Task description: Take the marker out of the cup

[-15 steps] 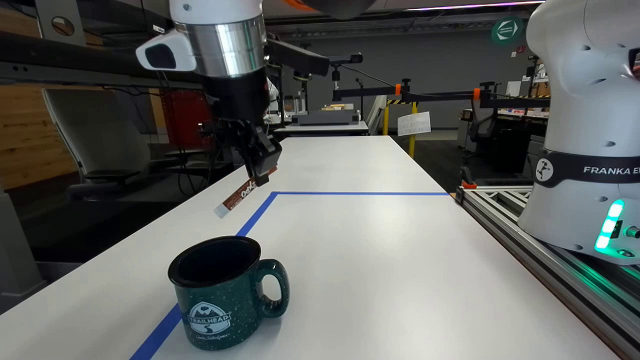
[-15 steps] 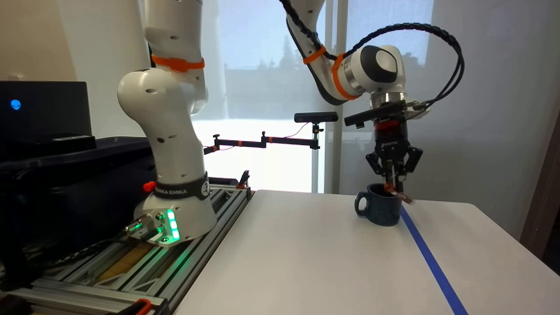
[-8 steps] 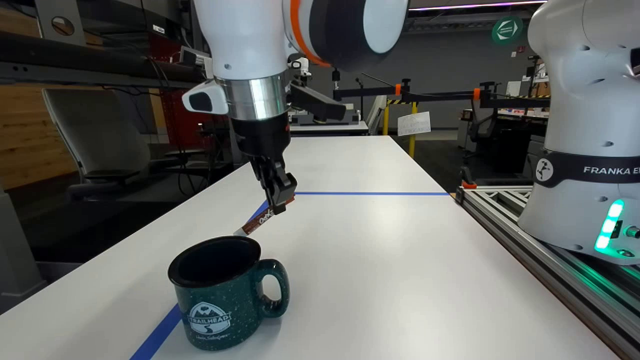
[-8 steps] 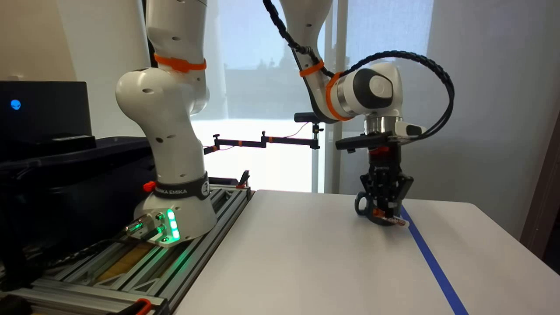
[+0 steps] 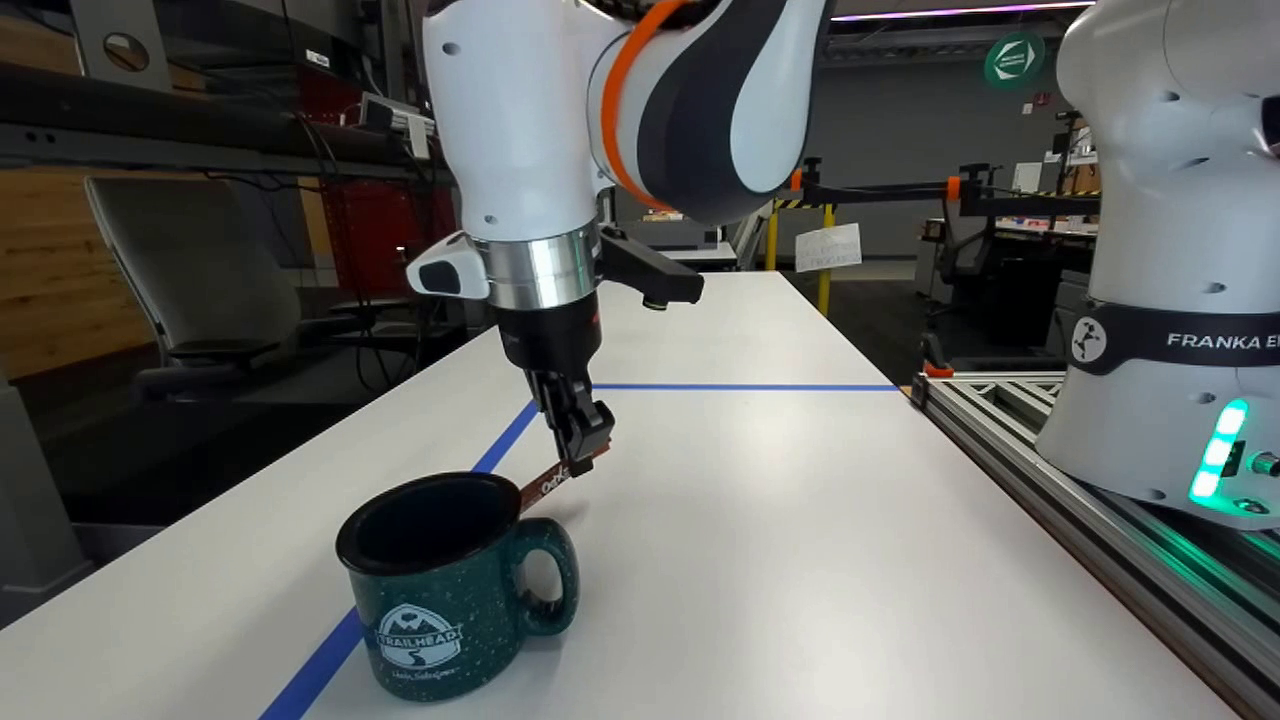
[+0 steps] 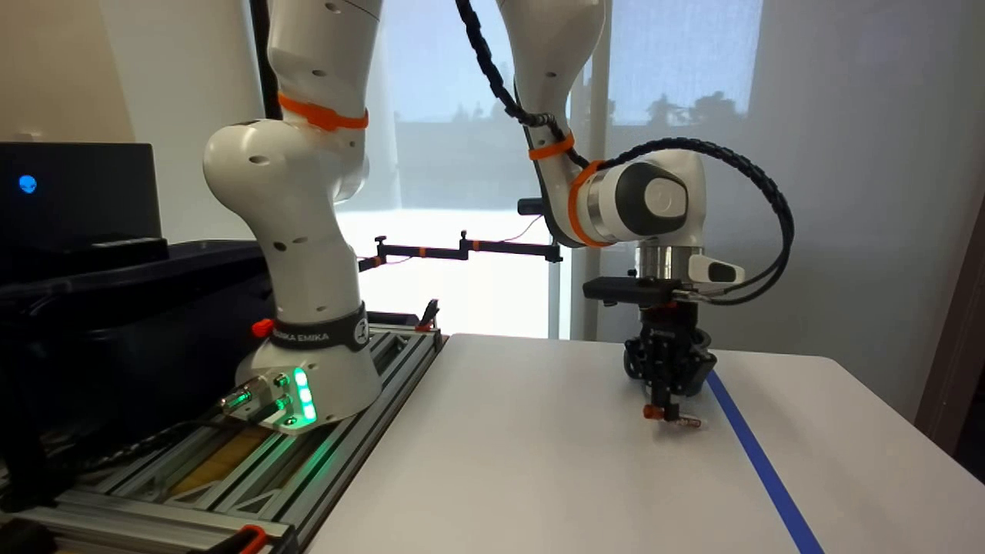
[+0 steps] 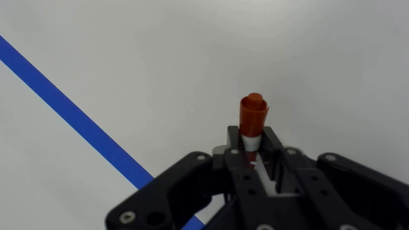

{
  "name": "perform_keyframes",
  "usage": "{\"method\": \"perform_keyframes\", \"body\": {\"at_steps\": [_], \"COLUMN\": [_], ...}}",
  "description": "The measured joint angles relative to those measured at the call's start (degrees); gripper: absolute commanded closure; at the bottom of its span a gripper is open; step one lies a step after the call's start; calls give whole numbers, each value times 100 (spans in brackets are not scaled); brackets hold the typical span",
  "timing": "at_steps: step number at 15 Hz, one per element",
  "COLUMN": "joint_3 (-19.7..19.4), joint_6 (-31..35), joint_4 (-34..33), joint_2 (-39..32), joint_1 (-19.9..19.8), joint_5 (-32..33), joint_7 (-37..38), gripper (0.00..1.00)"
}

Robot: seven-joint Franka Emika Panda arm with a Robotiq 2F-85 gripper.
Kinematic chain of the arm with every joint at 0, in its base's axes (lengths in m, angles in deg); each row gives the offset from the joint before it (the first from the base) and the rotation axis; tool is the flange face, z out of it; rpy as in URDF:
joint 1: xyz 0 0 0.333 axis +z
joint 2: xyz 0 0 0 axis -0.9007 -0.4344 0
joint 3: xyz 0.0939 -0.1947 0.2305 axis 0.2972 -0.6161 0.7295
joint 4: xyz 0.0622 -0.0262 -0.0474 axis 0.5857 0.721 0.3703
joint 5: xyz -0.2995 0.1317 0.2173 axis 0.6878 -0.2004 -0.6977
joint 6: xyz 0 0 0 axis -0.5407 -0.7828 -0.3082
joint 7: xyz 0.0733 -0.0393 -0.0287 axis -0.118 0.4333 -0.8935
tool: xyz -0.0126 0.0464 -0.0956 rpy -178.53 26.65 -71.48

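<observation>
Blue tape [image 5: 326,662] runs over a white bench [image 5: 850,550] where, in an exterior view, the hand [image 5: 582,460] is clamped around the marker [image 5: 546,484], which slants through its grip outside the dark green cup [image 5: 450,625], the lower end hidden behind the cup. In an exterior view, the orange cap [image 6: 653,412] juts from one side of the hand and the body [image 6: 687,422] from the other, the cup partly hidden behind. In the wrist view, fingers [image 7: 233,139] pinch the marker, cap reaching past their tips.
</observation>
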Motion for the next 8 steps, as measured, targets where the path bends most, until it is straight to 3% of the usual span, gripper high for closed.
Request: {"method": "perform_keyframes", "body": {"at_steps": [4,5,6,8], "joint_3": [-49,-55,-57,-57], "joint_6": [29,29,28,2], "joint_4": [-2,-3,-4,-4], "joint_2": [-92,-109,-120,-125], "joint_1": [0,1,2,13], "joint_5": [3,3,3,3], "joint_7": [-38,-57,-83,-151], "gripper": [95,56,55,42]}}
